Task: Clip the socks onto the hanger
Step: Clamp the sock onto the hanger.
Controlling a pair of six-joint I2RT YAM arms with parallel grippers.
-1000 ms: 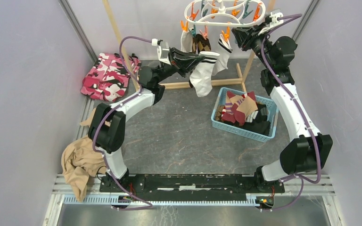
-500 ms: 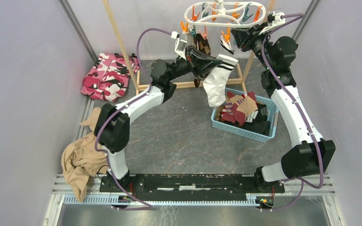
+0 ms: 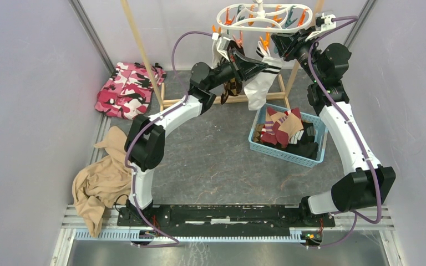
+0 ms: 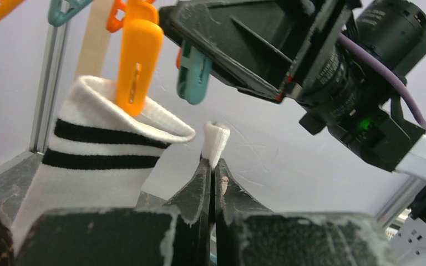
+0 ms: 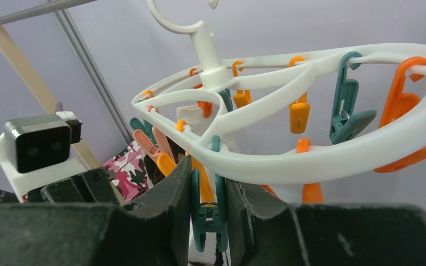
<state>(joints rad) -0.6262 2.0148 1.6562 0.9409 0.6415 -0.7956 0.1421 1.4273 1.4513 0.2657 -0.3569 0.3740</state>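
The left arm rose from its base, folded at the elbow and reached up and rightward, bringing the left gripper close beneath the white oval plastic drying hanger. Its jaws were clenched on the cuff of a white sock with dark stripes, which drooped below the fingers. Only a white nub of cuff showed above the pinched tips.

The right arm climbed from its base with the elbow out to the right and the wrist turned left. That placed the right gripper at the hanger's near rim, its jaws squeezing a teal plastic clothespin that dangled there.

A crumpled tan garment lay at the far left, with a pink camouflage cloth beyond it beside the wooden rack frame. A second striped sock hung from an orange plastic clothespin, just left of the left gripper's fingertips. The right gripper's black body crowded the space just above the held cuff. At the right, a blue plastic basket held maroon and tan socks.
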